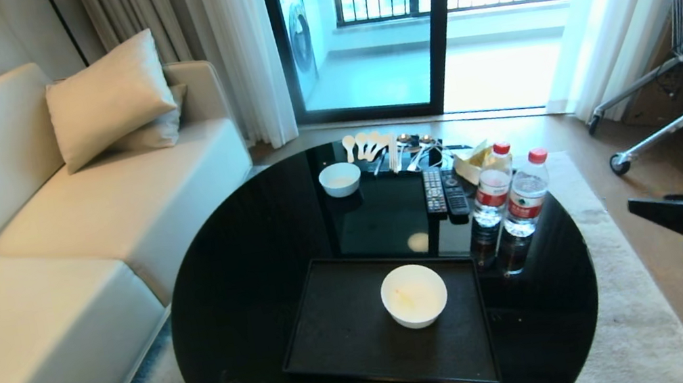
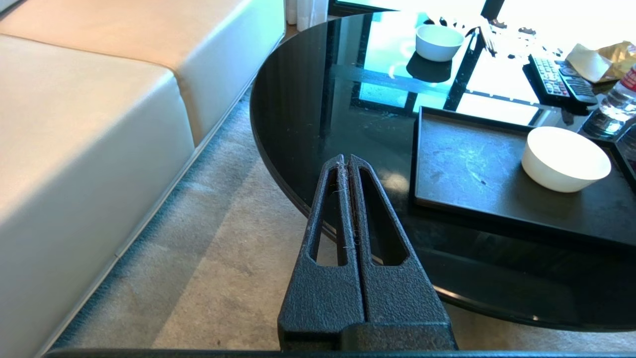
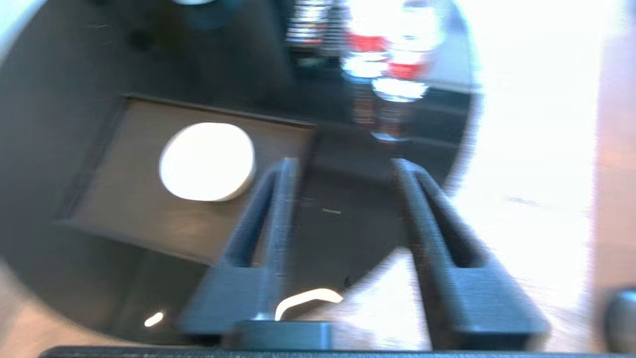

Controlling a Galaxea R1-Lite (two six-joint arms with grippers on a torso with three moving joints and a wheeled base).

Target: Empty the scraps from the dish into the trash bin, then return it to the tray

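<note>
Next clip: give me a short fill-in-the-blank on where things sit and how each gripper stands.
1. The dish sits on the black ____.
2. The left gripper, off the table's edge over the carpet, has its fingers ____.
3. The right gripper holds ____; its fingers stand apart.
4. Beside the tray, the two bottles have ____ caps.

Missing words: tray; shut; nothing; red

bottles (image 1: 510,195) crowd tray's (image 1: 336,329) far-right corner.
</note>
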